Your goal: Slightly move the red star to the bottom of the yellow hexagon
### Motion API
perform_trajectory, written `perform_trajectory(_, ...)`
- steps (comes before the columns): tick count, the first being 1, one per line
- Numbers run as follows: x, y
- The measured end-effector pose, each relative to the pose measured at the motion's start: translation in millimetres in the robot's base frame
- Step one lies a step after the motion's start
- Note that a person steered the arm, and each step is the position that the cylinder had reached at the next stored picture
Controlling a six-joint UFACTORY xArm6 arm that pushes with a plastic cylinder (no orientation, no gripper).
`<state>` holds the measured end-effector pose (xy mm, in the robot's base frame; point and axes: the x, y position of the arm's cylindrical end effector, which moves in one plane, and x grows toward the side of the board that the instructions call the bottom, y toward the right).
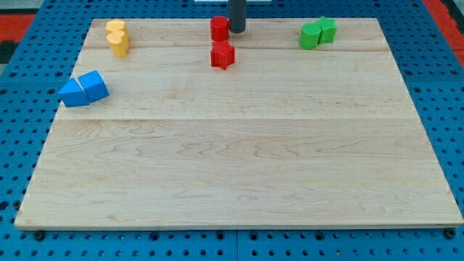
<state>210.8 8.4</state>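
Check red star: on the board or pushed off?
On the board. The red star sits flat on the wooden board near the view's top edge, just below the red cylinder, with my tip beside that cylinder.

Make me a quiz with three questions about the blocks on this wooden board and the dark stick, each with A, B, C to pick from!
1. Where is my tip?
A. At the view's top, just right of the upper red block
B. Beside the blue blocks
C. At the view's bottom edge

2. How many green blocks are there?
A. One
B. Two
C. Four

3. How do the two yellow blocks sit?
A. Far apart
B. One on each side of the board
C. Close together as a pair

Answers:
1 A, the rod comes down at the top edge of the wooden board, next to the upper red block and above the red star.
2 B, two green blocks sit together at the view's top right.
3 C, the yellow ones are huddled at the view's top left, above the blue blocks.
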Motion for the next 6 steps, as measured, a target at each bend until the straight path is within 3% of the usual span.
perform_trajectory(2,-0.3,108.8)
perform_trajectory(6,-7.0,154.5)
